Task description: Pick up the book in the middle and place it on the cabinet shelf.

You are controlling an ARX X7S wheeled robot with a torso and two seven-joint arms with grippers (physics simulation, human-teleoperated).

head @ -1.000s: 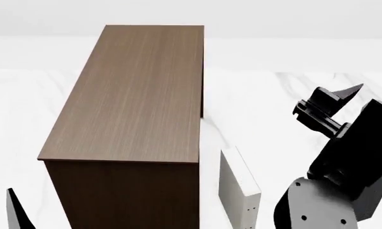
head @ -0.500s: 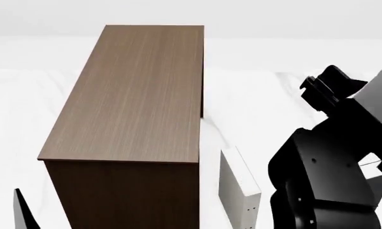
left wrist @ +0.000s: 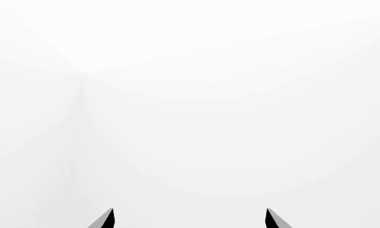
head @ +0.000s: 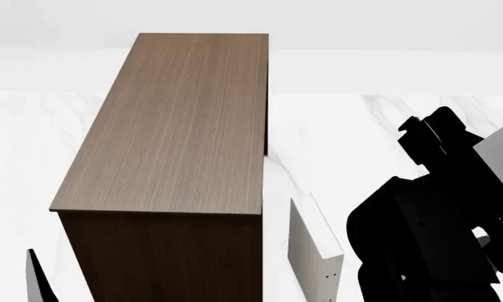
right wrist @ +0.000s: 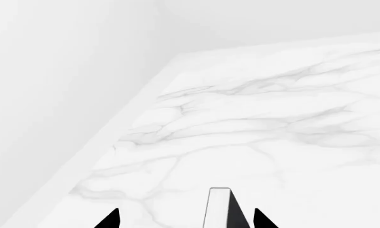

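Right wrist view is showing your right pincer (right wrist: 186, 219) open above the book (right wrist: 220, 206) edge-on, slate cover wrapping white pages, and it's standing on the veined marble floor (right wrist: 272, 118), well apart from the cabinet shelf (head: 180, 126). Its flat woodgrain top is sitting bare. Your left pincer (left wrist: 188, 219) is gaping, empty. A pale book (head: 313, 248) is standing just beside the cabinet.

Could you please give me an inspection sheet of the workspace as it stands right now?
Surface: white marble surface, bare where visible.
Job's things: cabinet shelf, top bare; the book, seemingly the slab seen edge-on between the right fingers.
Clutter: one pale book upright beside the cabinet.
Grippers: left gripper open, empty; right gripper open, empty, above the slab, contact not visible.
Cables: nothing seen.
Surroundings: plain white walls.
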